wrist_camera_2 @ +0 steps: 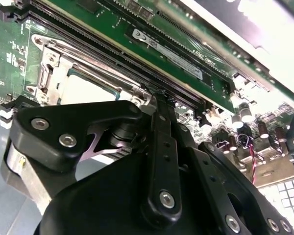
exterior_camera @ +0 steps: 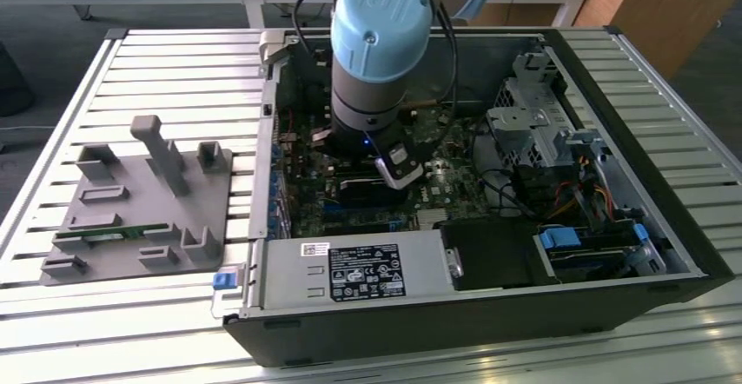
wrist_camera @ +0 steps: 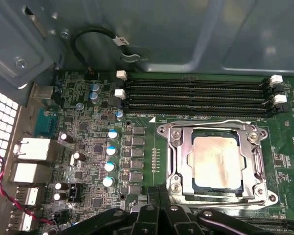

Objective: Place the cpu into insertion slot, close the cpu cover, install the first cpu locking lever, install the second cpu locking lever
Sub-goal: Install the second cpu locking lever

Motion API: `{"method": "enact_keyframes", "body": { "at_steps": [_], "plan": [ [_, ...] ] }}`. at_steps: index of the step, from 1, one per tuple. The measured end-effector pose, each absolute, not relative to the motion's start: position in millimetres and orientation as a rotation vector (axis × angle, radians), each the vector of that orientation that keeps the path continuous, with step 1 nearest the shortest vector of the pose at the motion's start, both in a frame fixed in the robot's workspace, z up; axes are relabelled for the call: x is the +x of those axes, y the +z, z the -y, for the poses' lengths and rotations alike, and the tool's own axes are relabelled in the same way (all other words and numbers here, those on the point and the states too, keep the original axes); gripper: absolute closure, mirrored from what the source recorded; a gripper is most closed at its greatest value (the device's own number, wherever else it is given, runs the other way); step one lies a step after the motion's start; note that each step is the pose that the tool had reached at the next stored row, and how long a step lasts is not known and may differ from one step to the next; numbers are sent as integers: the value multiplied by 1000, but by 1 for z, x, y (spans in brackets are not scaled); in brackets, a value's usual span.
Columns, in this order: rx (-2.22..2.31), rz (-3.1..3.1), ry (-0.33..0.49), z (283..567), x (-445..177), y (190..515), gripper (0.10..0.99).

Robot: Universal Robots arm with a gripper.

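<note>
First wrist view puts the cpu [wrist_camera: 216, 161] right of centre, seated in the slot [wrist_camera: 175, 164] under the closed cover [wrist_camera: 182, 138]. Your gripper's [wrist_camera: 159, 208] fingers look pressed together, empty. Expect stiff, springy levers; take them at their ends.

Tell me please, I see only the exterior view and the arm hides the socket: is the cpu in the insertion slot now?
Observer: Yes. In the first wrist view the cpu lies flat in the insertion slot.
Operator: Is the cpu cover up or down?
Observer: Down. The cpu cover lies flat, and its window frames the chip's metal top.
Operator: How near is the gripper?
Observer: In both wrist views the gripper is low over the board, right beside the socket.
</note>
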State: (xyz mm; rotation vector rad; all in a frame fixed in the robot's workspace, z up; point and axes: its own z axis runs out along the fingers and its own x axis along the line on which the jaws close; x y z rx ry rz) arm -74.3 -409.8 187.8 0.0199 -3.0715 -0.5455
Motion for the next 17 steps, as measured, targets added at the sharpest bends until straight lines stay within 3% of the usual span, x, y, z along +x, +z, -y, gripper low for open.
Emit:
{"method": "enact_keyframes", "body": {
  "at_steps": [17],
  "plan": [
    [20, 3071, -545, 408, -74, 224, 980]
  ]
}}
